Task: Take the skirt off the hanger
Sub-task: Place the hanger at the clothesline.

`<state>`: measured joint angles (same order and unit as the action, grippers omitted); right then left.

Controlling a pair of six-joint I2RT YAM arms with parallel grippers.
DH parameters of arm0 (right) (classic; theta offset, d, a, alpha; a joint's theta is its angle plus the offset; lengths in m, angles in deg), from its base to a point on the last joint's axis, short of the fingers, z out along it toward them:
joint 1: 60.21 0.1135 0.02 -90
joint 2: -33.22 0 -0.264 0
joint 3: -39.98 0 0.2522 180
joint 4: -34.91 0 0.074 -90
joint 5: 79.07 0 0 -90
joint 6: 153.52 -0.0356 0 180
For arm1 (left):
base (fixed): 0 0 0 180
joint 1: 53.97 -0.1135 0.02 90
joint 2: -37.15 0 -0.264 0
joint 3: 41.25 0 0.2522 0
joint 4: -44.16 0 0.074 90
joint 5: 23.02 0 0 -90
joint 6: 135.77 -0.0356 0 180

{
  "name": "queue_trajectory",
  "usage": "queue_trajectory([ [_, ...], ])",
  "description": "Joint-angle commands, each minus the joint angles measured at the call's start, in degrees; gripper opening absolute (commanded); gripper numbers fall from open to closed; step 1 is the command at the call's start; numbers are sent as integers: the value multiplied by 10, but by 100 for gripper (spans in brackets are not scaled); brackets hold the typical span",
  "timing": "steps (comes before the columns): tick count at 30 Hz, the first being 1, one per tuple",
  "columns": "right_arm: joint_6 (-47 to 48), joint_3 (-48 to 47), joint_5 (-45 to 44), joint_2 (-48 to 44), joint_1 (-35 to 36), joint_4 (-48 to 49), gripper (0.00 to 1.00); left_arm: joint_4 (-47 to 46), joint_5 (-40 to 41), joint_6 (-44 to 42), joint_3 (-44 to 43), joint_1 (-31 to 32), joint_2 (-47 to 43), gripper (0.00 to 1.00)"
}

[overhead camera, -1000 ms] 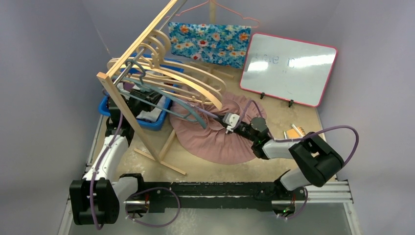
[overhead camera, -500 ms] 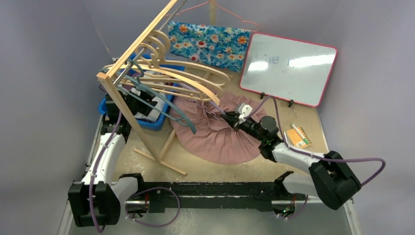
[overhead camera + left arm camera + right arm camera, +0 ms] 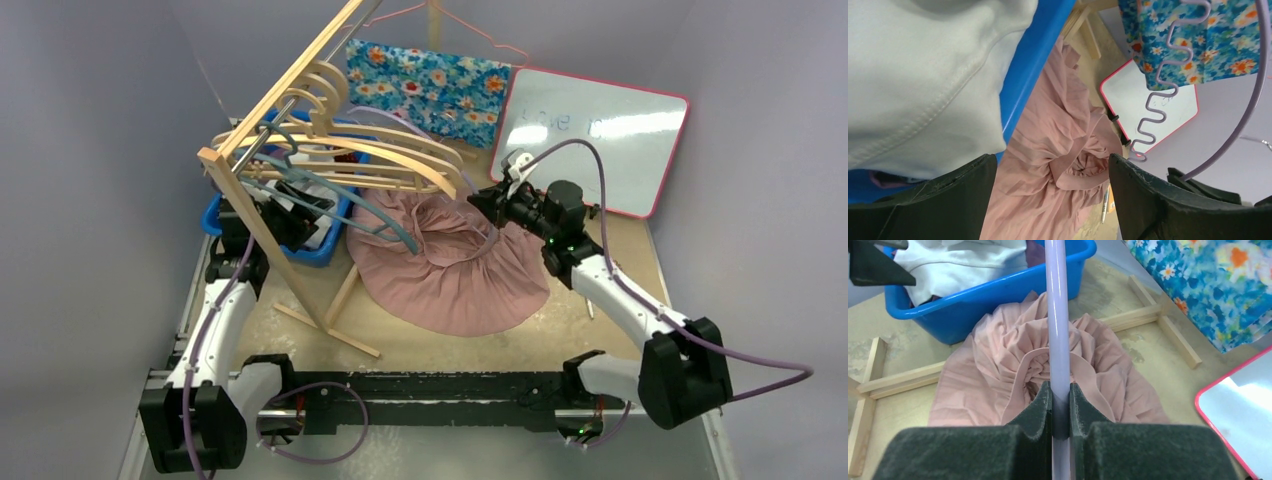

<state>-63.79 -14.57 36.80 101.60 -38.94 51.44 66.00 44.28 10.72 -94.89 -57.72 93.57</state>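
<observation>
- The pink skirt [image 3: 450, 270] lies in a crumpled heap on the table [image 3: 450, 345], just to the right of the blue bin [image 3: 1008, 290]. Its near-left edge reaches the bin's wall.
- The skirt's gathered waistband curls up in the middle of the heap, on the side away from the bin.
- The lilac hanger [image 3: 1056, 315] shows in the right wrist view as a thin, smooth rod. It runs out over the waistband and on toward the bin's far corner.
- Whether the rod touches the fabric cannot be told.
- In the left wrist view a wavy part of the same lilac wire stands well right of the bin, in front of the flowered cloth.
- The right gripper [image 3: 1060, 390] is clamped on the hanger rod, with both dark pads pressed to it. It sits on the far side of the skirt from the bin.
- The left gripper [image 3: 1052, 165] is spread wide and holds nothing. It sits at the bin's rim, looking out across the skirt.
- A white garment [image 3: 913, 75] fills the bin, close to the left gripper's fingers.
- The wooden rack [image 3: 265, 235] stands over the bin, and its foot rails reach under the skirt's edge.
- Several curved wooden hangers [image 3: 400, 160] fan from the rack's rail out to the right of the bin.
- A flowered cloth [image 3: 430, 85] hangs behind and right of the bin.
- A pink-framed whiteboard [image 3: 595, 140] stands further right again.
</observation>
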Motion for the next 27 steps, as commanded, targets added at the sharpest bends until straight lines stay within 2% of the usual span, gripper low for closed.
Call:
queue_trajectory([
  [1,-17,-60,77,24,-28,-31,0,-8,-13,-17,12,-5,-13,81],
  [7,-25,-168,135,55,-33,-66,0,11,-9,-13,30,-5,-35,81],
  [13,-41,-297,182,113,-32,-69,0,24,-1,15,64,-5,-94,81],
  [21,-55,-414,203,185,-32,-14,0,82,8,-28,23,-5,-84,80],
  [27,-70,-477,248,237,-30,14,0,89,6,-32,16,-4,-85,80],
])
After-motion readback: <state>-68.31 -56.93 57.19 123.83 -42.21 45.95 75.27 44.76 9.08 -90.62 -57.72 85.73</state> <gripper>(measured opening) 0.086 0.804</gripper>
